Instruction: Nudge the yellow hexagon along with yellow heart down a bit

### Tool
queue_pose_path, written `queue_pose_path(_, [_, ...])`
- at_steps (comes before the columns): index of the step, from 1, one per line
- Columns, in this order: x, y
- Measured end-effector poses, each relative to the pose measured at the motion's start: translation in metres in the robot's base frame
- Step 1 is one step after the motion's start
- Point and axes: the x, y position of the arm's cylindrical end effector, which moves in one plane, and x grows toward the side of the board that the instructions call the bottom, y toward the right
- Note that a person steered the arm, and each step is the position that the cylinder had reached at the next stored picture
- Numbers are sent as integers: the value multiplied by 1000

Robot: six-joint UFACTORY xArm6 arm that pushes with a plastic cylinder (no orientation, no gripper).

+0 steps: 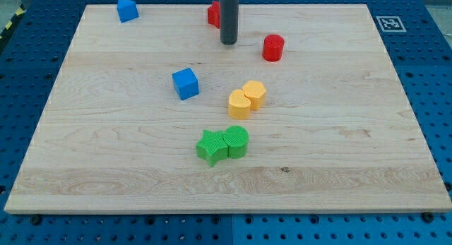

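Observation:
The yellow hexagon (255, 93) and the yellow heart (239, 104) sit touching each other near the middle of the wooden board, the heart to the lower left of the hexagon. My tip (228, 42) is near the view's top, well above the two yellow blocks and apart from them. It stands between a red block (213, 14), partly hidden behind the rod, and a red cylinder (273, 47).
A blue cube (185, 83) lies left of the yellow pair. A green star (211, 147) and a green cylinder (236, 141) touch each other below the yellow pair. A blue block (127, 9) sits at the top left. The board's edge (226, 208) runs along the view's bottom.

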Motion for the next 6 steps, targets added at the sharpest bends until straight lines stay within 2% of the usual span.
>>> queue_pose_path(1, [12,0])
queue_pose_path(4, [12,0])
queue_pose_path(5, [35,9])
queue_pose_path(6, [88,12])
